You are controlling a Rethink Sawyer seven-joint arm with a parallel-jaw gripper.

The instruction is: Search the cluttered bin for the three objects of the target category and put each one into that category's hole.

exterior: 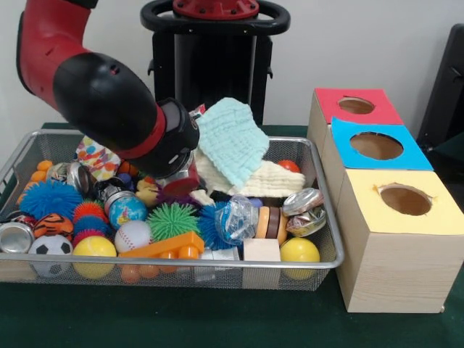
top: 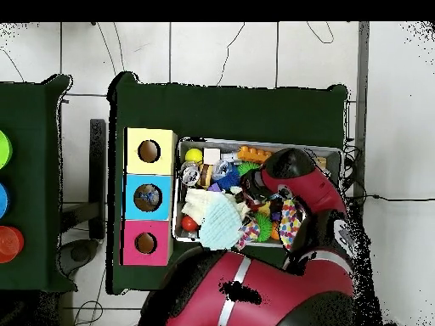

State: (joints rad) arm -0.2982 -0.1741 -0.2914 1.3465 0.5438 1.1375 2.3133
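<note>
Arm [exterior: 109,101] reaches down from upper left of frame into wire bin [exterior: 330,239], centre-left on worktop [exterior: 217,319]. Tool buried among toys, grip state can't tell. Cans: one [exterior: 14,236] at bin's left edge, another [exterior: 303,201] right side, near yellow-topped box [exterior: 399,239].

In the front view, the wide silver wire-mesh basket [exterior: 322,264] sits left of a row of three wooden boxes with round holes [exterior: 395,246]. Inside, a small shiny metal can [exterior: 16,236] lies at the left end, and folded pale cloths [exterior: 232,145] are heaped at the back.
</note>
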